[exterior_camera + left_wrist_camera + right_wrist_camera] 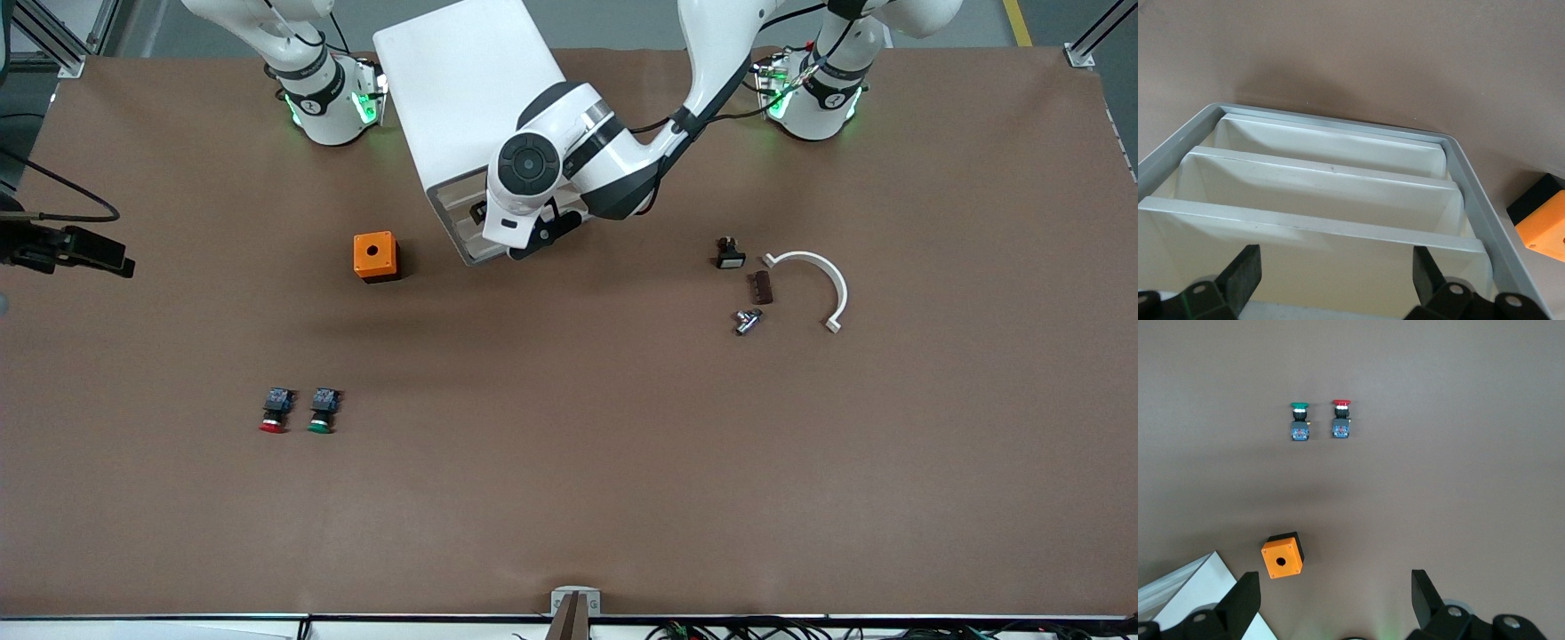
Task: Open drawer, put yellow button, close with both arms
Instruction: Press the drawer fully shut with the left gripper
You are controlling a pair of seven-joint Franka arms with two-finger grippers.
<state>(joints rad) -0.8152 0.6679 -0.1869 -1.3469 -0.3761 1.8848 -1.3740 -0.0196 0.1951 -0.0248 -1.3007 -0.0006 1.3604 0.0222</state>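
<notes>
The white cabinet [462, 80] stands between the arms' bases, its drawer fronts facing the front camera. My left gripper [533, 242] hangs over those fronts, open and empty. In the left wrist view its fingers [1245, 273] straddle the topmost drawer's cream edge [1305, 225], with the lower drawers [1325, 177] stepped past it inside the grey frame [1471, 173]. A small dark thing [477, 212] shows at the cabinet's front under the left arm; I cannot tell what it is. No yellow cap is in view. My right gripper [1336, 583] is open, empty and high over the table, at the left edge of the front view.
An orange box [375, 256] with a round hole sits beside the cabinet toward the right arm's end. The red-capped [274, 411] and green-capped [322, 411] buttons lie nearer the front camera. A white curved bracket [822, 276] and small parts [749, 321] lie toward the left arm's end.
</notes>
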